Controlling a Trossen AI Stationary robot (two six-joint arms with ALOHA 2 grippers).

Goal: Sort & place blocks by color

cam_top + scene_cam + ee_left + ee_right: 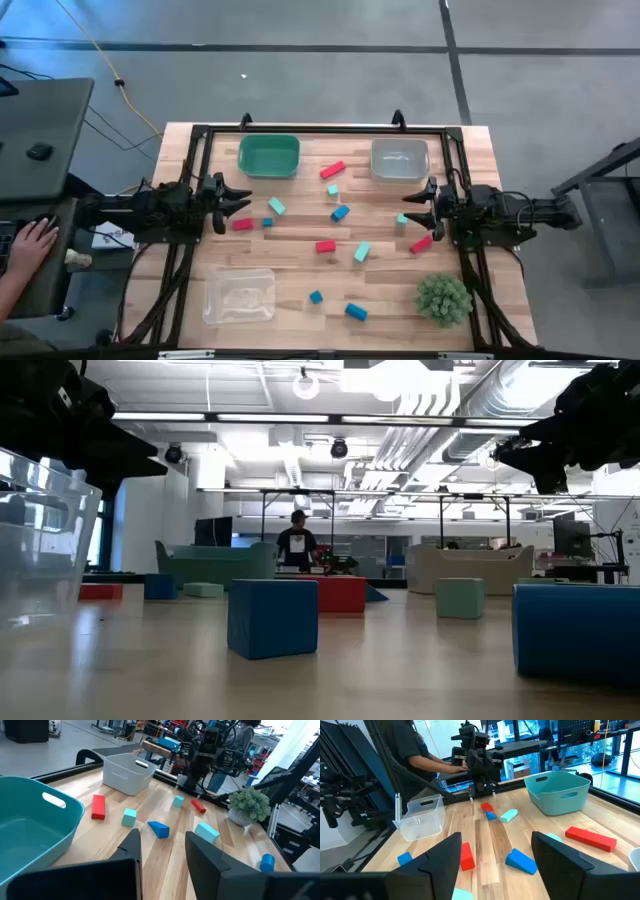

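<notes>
Small blocks in red, blue and light teal lie scattered flat on the wooden table [480, 160]. Among them are a red bar [332, 169], a blue block [340, 212], a teal block [361, 252] and a blue bar [356, 311]. My left gripper [240, 203] hangs above the table's left side, open, with nothing between its fingers [131, 851]; a red block [242, 224] and a small blue one [267, 222] lie just by it. My right gripper [412, 207] hangs at the right side, open and empty [495, 855], close to a teal block [401, 219] and a red bar [421, 243].
A teal bin [268, 155] stands at the far left, a grey bin [399, 158] at the far right and a clear bin [240, 296] at the near left. A spiky green plant ball [443, 297] sits at the near right. A person's hand [35, 240] rests beyond the table's left edge.
</notes>
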